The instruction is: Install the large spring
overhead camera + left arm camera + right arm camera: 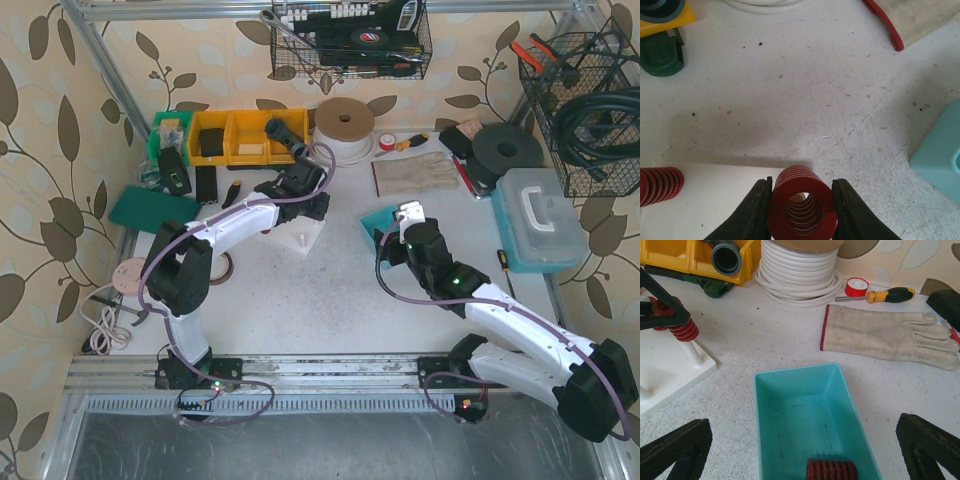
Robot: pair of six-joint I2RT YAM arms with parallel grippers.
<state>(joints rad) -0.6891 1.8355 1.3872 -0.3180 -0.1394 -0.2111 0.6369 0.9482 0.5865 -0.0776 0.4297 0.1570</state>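
My left gripper (800,210) is shut on a large red spring (801,202), one black finger on each side, over the white base (705,210). The right wrist view shows this spring (684,331) sitting on top of a white peg of the base (670,375). A second red spring (660,186) lies on the base to the left. My right gripper (802,445) is open and empty above the teal tray (790,405). Another red spring (831,470) lies at the tray's near end. In the top view the left gripper (300,200) is over the base (303,238).
Yellow bins (235,135), a white cable coil (797,270) and a green block (661,52) stand behind the base. A work glove (885,335), a screwdriver (885,295) and red tape (856,287) lie at the back right. A blue toolbox (540,220) stands on the right.
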